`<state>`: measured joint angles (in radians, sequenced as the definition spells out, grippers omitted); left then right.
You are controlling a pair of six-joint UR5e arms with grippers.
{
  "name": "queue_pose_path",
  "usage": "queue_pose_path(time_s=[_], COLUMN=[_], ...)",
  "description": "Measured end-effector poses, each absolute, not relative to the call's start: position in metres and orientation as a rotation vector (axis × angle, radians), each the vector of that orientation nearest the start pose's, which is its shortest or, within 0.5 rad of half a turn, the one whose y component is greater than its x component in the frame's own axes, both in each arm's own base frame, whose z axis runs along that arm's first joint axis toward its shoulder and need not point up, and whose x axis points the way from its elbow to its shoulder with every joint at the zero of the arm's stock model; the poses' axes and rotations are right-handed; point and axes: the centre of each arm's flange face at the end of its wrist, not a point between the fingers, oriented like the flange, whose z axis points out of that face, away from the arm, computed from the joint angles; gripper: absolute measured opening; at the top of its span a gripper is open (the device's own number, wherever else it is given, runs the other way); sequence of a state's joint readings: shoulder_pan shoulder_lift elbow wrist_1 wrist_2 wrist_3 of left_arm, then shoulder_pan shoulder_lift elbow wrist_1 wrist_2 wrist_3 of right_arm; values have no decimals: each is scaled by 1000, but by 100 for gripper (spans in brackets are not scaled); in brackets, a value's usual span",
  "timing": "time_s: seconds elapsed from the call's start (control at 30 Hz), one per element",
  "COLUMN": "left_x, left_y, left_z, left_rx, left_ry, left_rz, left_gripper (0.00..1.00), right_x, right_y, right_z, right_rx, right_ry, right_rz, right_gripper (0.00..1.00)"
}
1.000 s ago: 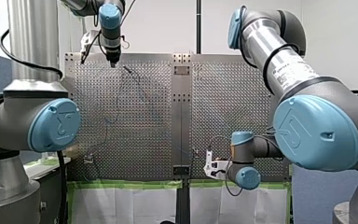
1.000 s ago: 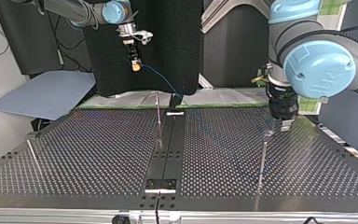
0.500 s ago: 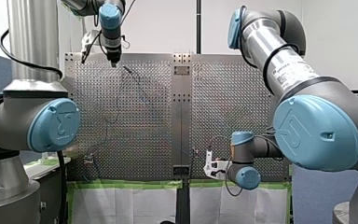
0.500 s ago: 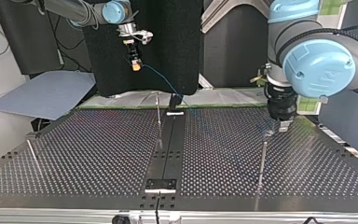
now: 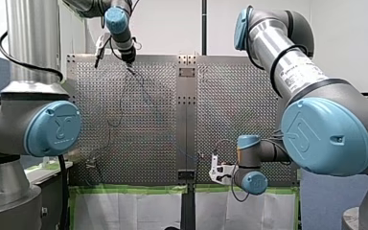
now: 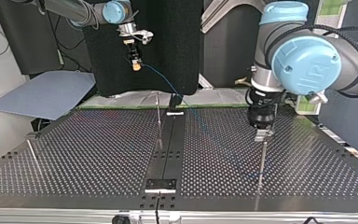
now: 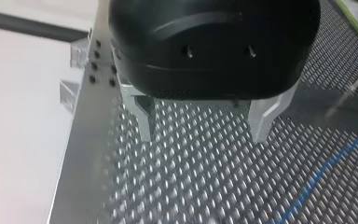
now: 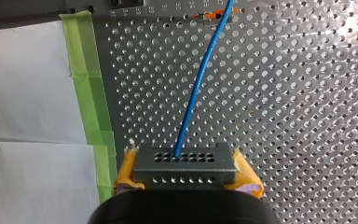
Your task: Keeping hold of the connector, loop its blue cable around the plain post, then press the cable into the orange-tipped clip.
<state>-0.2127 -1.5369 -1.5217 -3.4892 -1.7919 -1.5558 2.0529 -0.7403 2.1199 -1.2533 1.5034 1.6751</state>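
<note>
My right jaws were shut on the grey plug (image 8: 185,170), up off the bench (image 6: 74,154), and its blue cable (image 8: 193,98) ran straight ahead from them to the orange-tipped clip (image 8: 212,15), while my left jaws stood wide and empty just above a thin post (image 6: 262,161).

One perforated table (image 6: 98,154). Two robot arms: left arm (image 5: 52,127), right arm (image 5: 326,134). Two grippers: left gripper (image 7: 205,137), right gripper (image 8: 182,157). One connector (image 8: 184,170). One blue cable (image 8: 193,98). Three thin upright rods (image 6: 158,116) (image 6: 262,161) (image 6: 33,156). One orange-tipped clip (image 8: 209,15).
</note>
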Motion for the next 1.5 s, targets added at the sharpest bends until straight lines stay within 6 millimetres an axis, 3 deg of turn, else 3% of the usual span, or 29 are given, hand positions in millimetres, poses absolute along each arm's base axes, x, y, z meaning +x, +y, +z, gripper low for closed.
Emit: queue_pose_path(time_s=[0.23,0.67,0.83,1.03,1.33,1.5], left_x=[430,460,469,488,503,512], left_y=[-236,-301,-325,-327,-303,-299], left_z=[493,498,484,463,455,437], left_rx=[98,121,124,118,89,123], left_ry=[1784,1660,1638,1635,1653,1690], left_rz=[-21,-11,3,77,223,282], left_gripper=[100,100,100,100,100,100], right_x=[344,344,345,346,346,346], right_y=[-355,-355,-355,-354,-354,-354], right_z=[-47,-47,-47,-47,-47,-47], right_rx=[1688,1689,1691,1694,1695,1696], right_ry=[-1075,-1075,-1072,-1070,-1070,-1070], right_rz=[1586,1588,1592,1594,1593,1592], right_gripper=[0,0,0,0,0,0])
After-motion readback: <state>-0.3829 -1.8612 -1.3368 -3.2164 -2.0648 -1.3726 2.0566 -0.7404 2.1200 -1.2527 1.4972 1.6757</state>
